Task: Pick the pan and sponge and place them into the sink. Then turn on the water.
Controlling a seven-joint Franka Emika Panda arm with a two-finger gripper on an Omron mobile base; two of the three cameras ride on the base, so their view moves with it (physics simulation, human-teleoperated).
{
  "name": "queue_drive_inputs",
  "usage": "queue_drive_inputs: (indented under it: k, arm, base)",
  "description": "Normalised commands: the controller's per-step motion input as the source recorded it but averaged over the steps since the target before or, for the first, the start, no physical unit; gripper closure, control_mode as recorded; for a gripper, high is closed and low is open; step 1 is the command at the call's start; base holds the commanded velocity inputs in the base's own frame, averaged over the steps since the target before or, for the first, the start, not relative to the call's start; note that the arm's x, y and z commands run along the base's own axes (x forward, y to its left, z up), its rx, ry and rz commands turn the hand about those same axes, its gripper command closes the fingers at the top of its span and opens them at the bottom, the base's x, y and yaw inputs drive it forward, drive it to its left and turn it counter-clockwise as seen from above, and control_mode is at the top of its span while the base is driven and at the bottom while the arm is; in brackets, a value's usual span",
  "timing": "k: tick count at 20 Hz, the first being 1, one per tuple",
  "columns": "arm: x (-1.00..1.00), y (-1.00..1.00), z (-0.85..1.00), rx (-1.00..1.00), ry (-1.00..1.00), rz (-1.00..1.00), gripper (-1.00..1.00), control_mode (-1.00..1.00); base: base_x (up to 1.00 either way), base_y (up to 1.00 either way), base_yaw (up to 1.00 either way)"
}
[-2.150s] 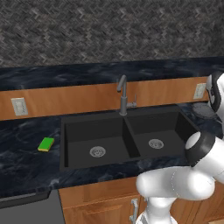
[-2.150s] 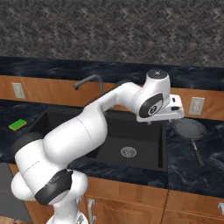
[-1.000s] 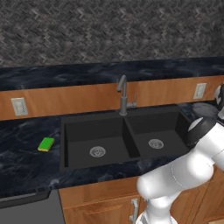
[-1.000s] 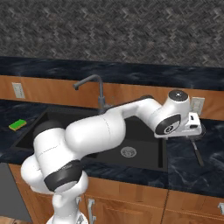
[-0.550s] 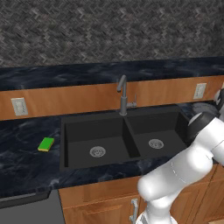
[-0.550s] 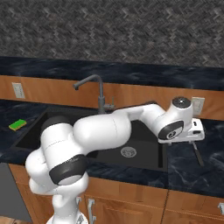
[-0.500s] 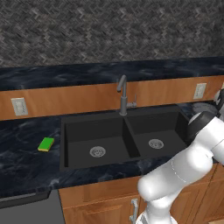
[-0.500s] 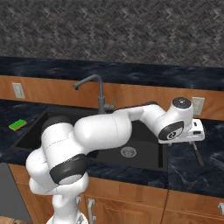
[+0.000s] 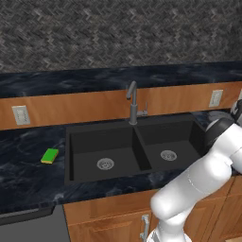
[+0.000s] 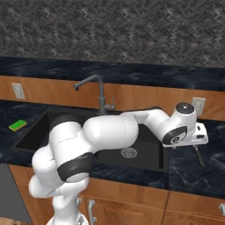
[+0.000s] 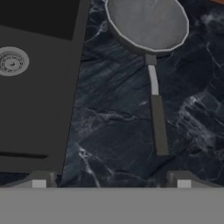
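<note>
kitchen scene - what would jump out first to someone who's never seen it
The big white arm stretches across the black double-basin sink towards the counter on the sink's right. There the hand view looks down on the grey pan, its handle pointing back at the open gripper. The bright green sponge lies alone on the dark counter to the left of the sink.

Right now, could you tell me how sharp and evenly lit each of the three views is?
Left base view: even light, mild softness, sponge clear. Right base view: similar, faint sheen on the counter. Hand view: blurrier and coarse, yet the pan and its handle read plainly beside the sink; no glare.
</note>
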Motion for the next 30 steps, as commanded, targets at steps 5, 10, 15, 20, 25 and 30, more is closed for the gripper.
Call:
queue_drive_inputs:
  k: [5, 10, 15, 20, 25, 30]
  arm:
    - [0.16, -0.13, -0.21, 0.00, 0.03, 0.00, -1.00, -1.00]
    - [0.22, -0.13, -0.23, 0.00, 0.04, 0.00, -1.00, -1.00]
    - [0.22, -0.16, -0.20, 0.01, 0.03, 0.00, -1.00, -1.00]
    - [0.18, -0.28, -0.14, 0.02, 0.00, 0.00, -1.00, -1.00]
    - [0.17, -0.25, -0.20, 0.03, 0.01, 0.00, -1.00, -1.00]
    - [0.19, -0.16, -0.32, 0.03, 0.05, 0.00, -1.00, -1.00]
  base:
    - [0.00, 0.00, 0.00]
    - [0.00, 0.00, 0.00]
    - [0.00, 0.00, 0.00]
    - [0.00, 0.00, 0.00]
    - [0.00, 0.00, 0.00]
    - [0.00, 0.00, 0.00]
